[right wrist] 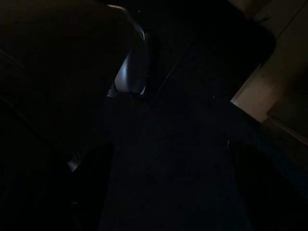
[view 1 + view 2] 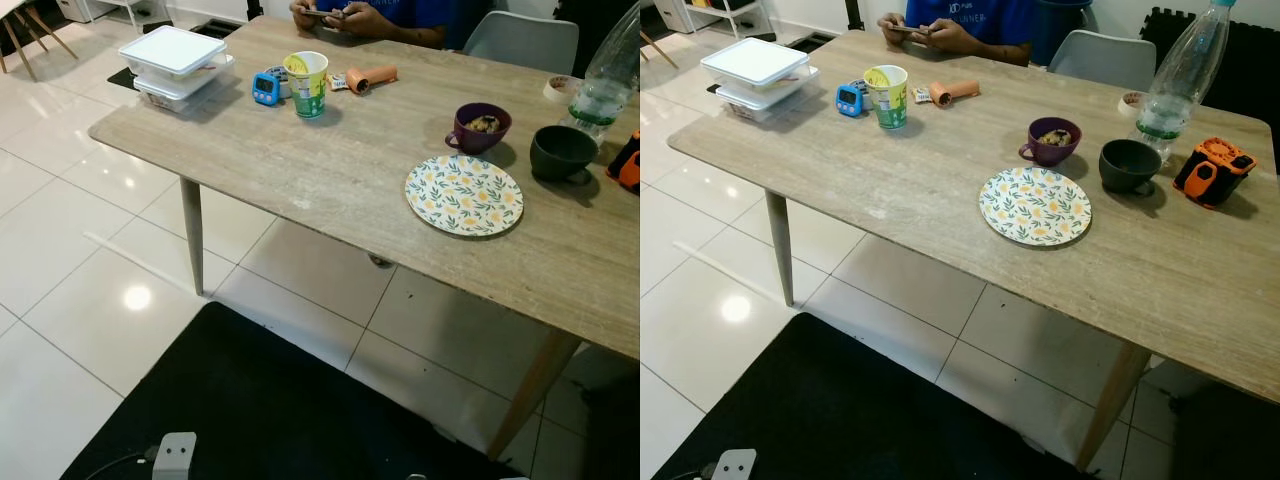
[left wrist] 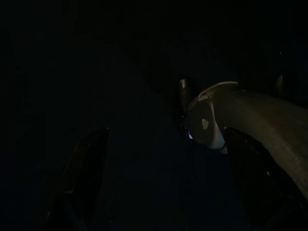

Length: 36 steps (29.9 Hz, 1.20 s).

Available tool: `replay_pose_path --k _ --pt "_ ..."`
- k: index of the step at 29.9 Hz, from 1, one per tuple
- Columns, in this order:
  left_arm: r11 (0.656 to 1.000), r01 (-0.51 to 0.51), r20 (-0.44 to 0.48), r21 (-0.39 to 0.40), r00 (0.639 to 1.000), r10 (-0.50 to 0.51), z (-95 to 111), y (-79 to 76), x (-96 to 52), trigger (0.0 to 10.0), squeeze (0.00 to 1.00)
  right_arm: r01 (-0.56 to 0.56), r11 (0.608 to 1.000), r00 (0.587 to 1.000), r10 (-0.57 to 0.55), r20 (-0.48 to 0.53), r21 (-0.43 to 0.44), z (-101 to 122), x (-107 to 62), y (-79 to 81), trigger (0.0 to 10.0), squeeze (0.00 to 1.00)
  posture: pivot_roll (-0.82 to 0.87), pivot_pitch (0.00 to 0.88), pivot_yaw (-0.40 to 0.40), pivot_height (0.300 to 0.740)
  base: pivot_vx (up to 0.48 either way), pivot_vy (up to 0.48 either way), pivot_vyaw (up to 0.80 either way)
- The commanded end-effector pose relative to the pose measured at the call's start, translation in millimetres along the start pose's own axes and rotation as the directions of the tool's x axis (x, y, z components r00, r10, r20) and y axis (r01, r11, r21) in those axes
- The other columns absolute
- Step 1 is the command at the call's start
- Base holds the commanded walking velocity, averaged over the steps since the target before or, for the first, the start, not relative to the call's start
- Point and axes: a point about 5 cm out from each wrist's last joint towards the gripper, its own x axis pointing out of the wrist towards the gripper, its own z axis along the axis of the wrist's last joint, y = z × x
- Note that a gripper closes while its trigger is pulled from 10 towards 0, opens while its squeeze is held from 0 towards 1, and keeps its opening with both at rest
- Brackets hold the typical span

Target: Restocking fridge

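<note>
While both tools hang unreadably dark, printed cup (image 2: 888, 96) lettering illegible, table (image 2: 940, 190).

Both arms idle in shade, left pincer (image 3: 159, 183) and right pincer (image 1: 166, 185) spread.

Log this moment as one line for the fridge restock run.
phase: facing table | hands: both hang idle, in the dark | on table: stacked containers, floral plate, purple bowl, water bottle | person seated opposite
</note>
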Motion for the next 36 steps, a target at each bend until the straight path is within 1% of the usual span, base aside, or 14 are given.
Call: replay_pose_path --k 1,2,3,4,5,13,17,21,24,26,28,32,34,36 --pt "1.0 -0.019 -0.041 0.012 0.999 0.02 -10 9.1 -4.6 10.0 0.34 -0.09 0.996 0.995 0.089 -0.032 -0.002 -11 2.4 26.7 10.0 0.0 -0.03 0.203 0.071 0.74 0.0 0.0 0.0" --pt "1.0 -0.012 -0.042 0.017 0.999 0.013 -10 7.6 -4.2 10.0 0.19 -0.085 0.996 0.996 0.085 -0.029 0.006 -11 2.5 26.2 10.0 0.0 -0.03 0.203 0.077 0.74 0.0 0.0 0.0" --pt "1.0 -0.006 -0.044 0.021 0.999 0.007 -10 6.3 -3.9 10.0 0.19 -0.082 0.997 0.996 0.082 -0.028 0.012 -11 2.5 25.7 10.0 0.0 -0.03 0.203 0.077 0.74 0.0 0.0 0.0" --pt "1.0 -0.001 -0.044 0.022 0.999 0.002 -11 4.9 -3.6 10.0 0.04 -0.079 0.997 0.996 0.079 -0.029 0.013 -11 2.2 24.8 10.0 0.0 -0.02 0.202 0.078 0.74 0.0 0.0 0.0" --pt "1.0 0.002 -0.04 0.02 0.999 -0.001 -10 4.1 -3.3 10.0 0.02 -0.075 0.997 0.997 0.075 -0.03 0.015 -11 2.0 23.6 10.0 0.0 -0.02 0.201 0.079 0.74 0.0 0.0 0.0" --pt "0.999 0.005 -0.048 0.033 0.999 -0.003 -11 6.2 -4.2 10.0 0.03 -0.075 0.997 0.997 0.075 -0.034 0.026 -13 1.8 24.1 10.0 0.0 -0.02 0.199 0.081 0.74 0.0 0.0 0.0" --pt "1.0 -0.011 -0.03 0.022 0.999 0.012 -6 11.6 -4.8 10.0 0.03 -0.099 0.995 0.994 0.1 -0.04 0.01 -14 2.2 30.0 10.0 0.0 -0.01 0.198 0.074 0.74 0.0 0.0 0.0" --pt "1.0 -0.01 -0.029 0.019 1.0 0.01 -7 10.3 -4.6 10.0 0.03 -0.093 0.996 0.995 0.093 -0.037 0.013 -14 2.2 29.0 10.0 0.0 -0.02 0.19 0.084 0.74 0.0 0.0 0.0" --pt "0.999 0.006 -0.056 0.049 0.998 -0.003 -13 7.2 -5.1 10.0 0.03 -0.071 0.997 0.997 0.072 -0.025 0.041 -12 2.3 26.5 10.0 0.0 -0.02 0.193 0.08 0.74 0.0 0.0 0.0" --pt "0.999 0.004 -0.054 0.046 0.999 -0.002 -13 7.6 -5.2 10.0 0.03 -0.075 0.996 0.997 0.076 -0.025 0.044 -12 2.4 27.0 10.0 0.0 -0.02 0.196 0.075 0.74 0.0 0.0 0.0" --pt "0.999 -0.006 -0.047 0.035 0.999 0.007 -10 9.2 -4.9 10.0 0.03 -0.092 0.996 0.995 0.092 -0.033 0.005 -11 3.0 29.0 10.0 0.0 -0.03 0.196 0.07 0.74 0.0 0.0 0.0" --pt "0.999 0.007 -0.041 0.032 0.999 -0.006 -8 2.8 -2.4 10.0 0.03 -0.085 0.996 0.996 0.086 -0.04 0.016 -12 3.0 28.8 10.0 0.0 -0.04 0.18 0.06 0.74 0.0 0.0 0.0" --pt "0.999 0.031 -0.036 0.026 0.999 -0.03 -7 -6.8 0.5 10.0 0.02 -0.07 0.997 0.997 0.07 -0.036 0.014 -10 3.1 25.4 10.0 0.0 -0.04 0.169 0.046 0.74 0.0 0.0 0.0" --pt "0.999 0.033 -0.035 0.019 0.999 -0.032 -7 -9.1 1.2 10.0 0.02 -0.067 0.998 0.997 0.067 -0.032 0.014 -8 3.2 23.9 10.0 0.0 -0.05 0.165 0.037 0.74 0.0 0.0 0.0"
